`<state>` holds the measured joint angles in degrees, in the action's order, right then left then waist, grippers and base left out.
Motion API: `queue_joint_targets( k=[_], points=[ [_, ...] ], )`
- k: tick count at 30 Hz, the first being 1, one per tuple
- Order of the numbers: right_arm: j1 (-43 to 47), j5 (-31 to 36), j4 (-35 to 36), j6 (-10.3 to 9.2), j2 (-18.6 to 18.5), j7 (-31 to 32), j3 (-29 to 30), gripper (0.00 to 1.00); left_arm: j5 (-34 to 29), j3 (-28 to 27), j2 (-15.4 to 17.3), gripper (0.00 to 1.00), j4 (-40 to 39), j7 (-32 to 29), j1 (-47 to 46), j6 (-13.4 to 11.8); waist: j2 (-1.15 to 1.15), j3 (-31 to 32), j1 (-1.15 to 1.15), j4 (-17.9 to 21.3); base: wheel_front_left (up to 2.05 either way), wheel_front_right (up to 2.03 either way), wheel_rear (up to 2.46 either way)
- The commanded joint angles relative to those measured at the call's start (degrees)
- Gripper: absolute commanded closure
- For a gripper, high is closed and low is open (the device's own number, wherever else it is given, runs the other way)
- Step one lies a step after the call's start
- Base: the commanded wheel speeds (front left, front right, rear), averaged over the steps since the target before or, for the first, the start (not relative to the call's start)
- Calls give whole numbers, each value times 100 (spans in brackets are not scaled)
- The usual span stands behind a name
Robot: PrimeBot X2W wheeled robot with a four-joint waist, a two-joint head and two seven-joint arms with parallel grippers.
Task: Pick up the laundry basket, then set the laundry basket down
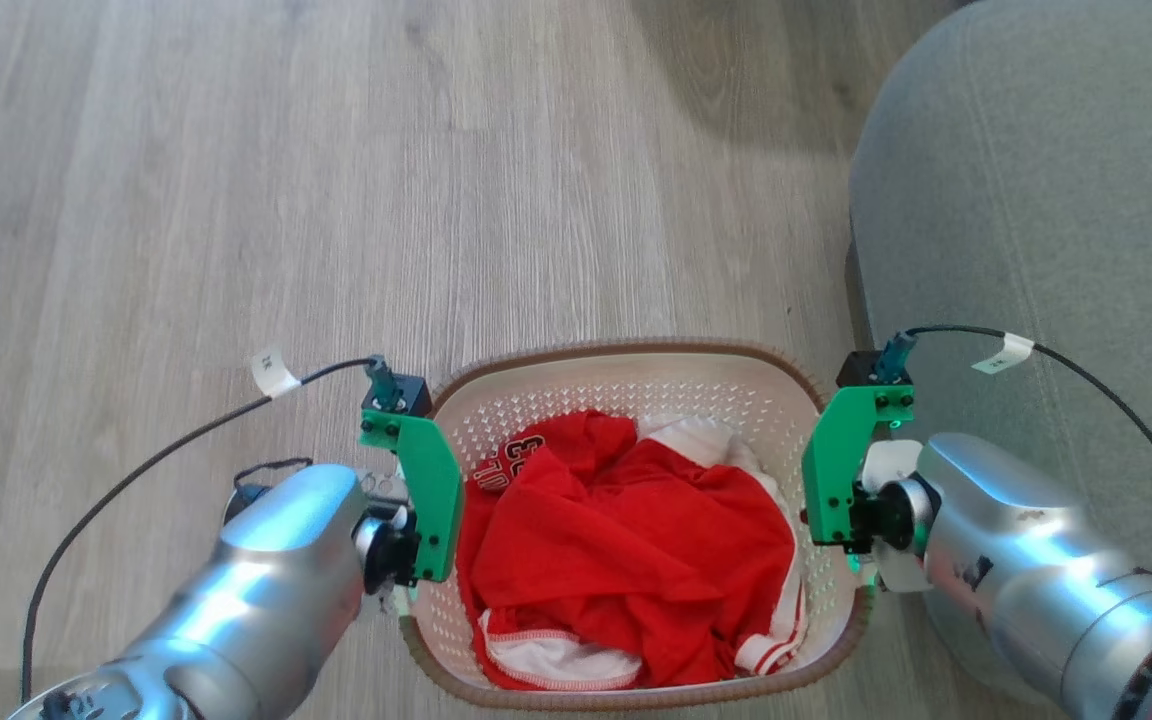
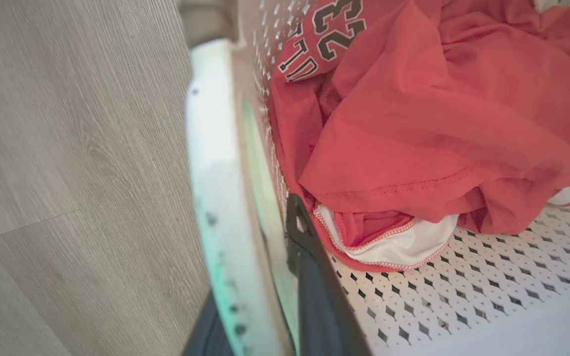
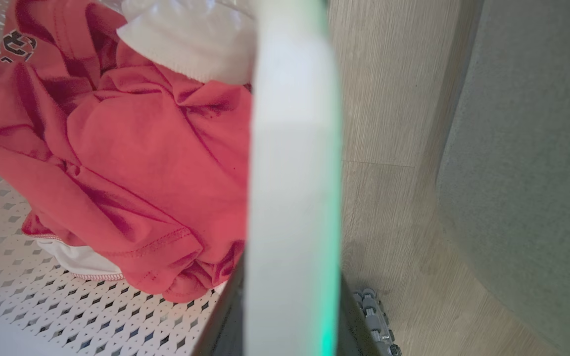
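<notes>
nearest the camera, two silver forearms reach in from either side of the laundry basket (image 1: 626, 350). the left gripper (image 2: 258, 262) sits at the basket's left side. its fingers (image 2: 317, 306) are drawn close together with the basket's white handle and perforated wall pinched between them, one dark finger inside the wall and the other outside it. the right gripper (image 3: 292, 311) is at the basket's right side. its fingers (image 3: 220, 326) are likewise nearly closed on the white handle band, one on the clothes side and one on the floor side. a green bracket (image 1: 431, 490) on the left wrist stands against the basket's left rim, and a matching one (image 1: 841, 470) stands against the right rim.

the basket lies between the two arms, and its brown woven-look rim runs all the way round. i cannot tell whether its bottom is resting on the floor (image 1: 236, 200) or is off it. inside, crumpled red-and-white clothes (image 1: 626, 540) cover most of the bottom. a red piece with dark numbers lies toward the basket's far left corner, and a white hem shows at its near edge.

black cables with white tags trail off both wrists, away from the basket. pale wood-look floor spreads out beyond the basket's far rim. a grey upholstered piece of furniture (image 1: 1036, 200) stands just past the basket's right side.
</notes>
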<state>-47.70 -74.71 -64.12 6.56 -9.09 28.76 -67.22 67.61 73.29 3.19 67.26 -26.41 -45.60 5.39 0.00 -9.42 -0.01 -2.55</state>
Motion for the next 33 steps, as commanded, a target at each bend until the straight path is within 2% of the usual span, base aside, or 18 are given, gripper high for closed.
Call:
queue_joint_targets(
  k=[1,15,33],
  points=[
    [-3,-8,203,92,218,7,-57,100,-70,7,-31,100,-113,0,-109,165,0,121,1,-13,0,0,0],
    [369,-240,56,92,379,93,-159,100,58,6,-31,100,-10,-85,249,206,0,889,1,-160,0,0,0],
    [468,-323,39,92,441,174,-279,100,-61,7,-31,100,-176,-299,420,209,0,1040,1,-240,0,0,0]
  ],
)
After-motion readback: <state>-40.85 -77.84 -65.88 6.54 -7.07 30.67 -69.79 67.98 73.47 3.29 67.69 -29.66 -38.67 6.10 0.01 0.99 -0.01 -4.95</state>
